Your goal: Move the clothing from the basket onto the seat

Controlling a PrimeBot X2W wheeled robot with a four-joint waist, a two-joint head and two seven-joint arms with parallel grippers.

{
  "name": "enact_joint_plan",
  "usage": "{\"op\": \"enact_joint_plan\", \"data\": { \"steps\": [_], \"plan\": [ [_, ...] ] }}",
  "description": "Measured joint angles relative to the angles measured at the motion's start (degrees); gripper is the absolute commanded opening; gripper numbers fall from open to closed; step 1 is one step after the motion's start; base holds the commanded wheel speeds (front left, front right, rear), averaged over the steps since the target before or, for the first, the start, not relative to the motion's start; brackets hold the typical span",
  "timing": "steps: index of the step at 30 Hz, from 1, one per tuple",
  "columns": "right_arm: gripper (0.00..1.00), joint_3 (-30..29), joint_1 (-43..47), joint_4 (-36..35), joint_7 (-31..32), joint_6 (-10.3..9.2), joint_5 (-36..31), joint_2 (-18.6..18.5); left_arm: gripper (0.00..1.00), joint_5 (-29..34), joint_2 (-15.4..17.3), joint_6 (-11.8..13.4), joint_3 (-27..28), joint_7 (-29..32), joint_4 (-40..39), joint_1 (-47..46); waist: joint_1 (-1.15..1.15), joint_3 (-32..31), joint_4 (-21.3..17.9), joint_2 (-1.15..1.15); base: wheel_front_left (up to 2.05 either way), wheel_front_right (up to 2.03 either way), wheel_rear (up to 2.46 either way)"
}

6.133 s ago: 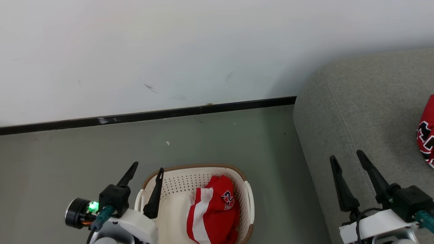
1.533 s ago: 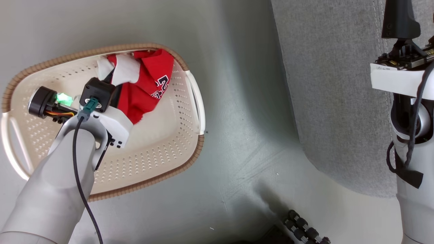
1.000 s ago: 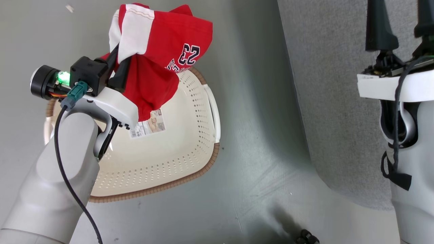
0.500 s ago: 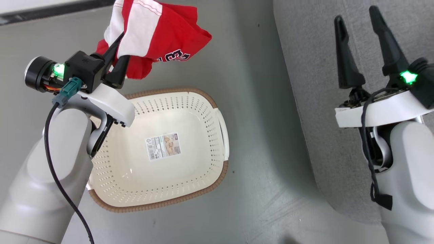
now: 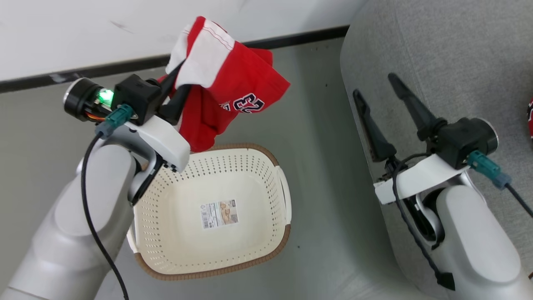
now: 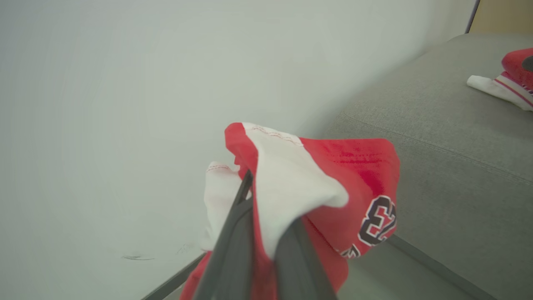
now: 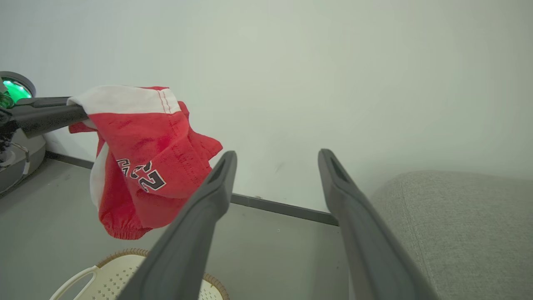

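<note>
Your left gripper pinches the shorts, short of the sofa; right gripper gapes empty. Next, bring them to the right gripper, close it on them and let go with the left.

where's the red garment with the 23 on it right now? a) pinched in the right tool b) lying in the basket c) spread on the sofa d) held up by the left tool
d: the left tool is shut on the red garment, which hangs clear of the basket, while the right tool stands open and empty.
</note>
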Motion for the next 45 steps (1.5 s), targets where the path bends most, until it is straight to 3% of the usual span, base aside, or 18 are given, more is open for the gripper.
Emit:
{"op": "enact_joint_plan", "data": {
  "steps": [16,23,45],
  "plan": [
    [1.0,6.3,6.6,4.7,0.0,0.0,0.6,-4.0,0.0,-3.6,-3.7,-1.0,-6.1,5.6,-2.7,2.9,0.0,-10.6,1.0,0.0,0.0,0.0,0.0],
    [1.0,11.7,8.0,7.1,0.0,0.0,2.6,-4.8,0.0,-5.4,-5.0,-1.2,-8.1,7.7,-4.1,4.2,0.0,-14.5,0.6,0.0,0.0,0.0,0.0],
    [1.0,24.3,5.9,16.4,0.0,0.0,12.6,-3.3,0.0,-8.1,-5.2,-1.4,-10.6,12.8,-8.8,7.9,0.0,-22.4,1.3,0.0,0.0,0.0,0.0]
  ]
}}
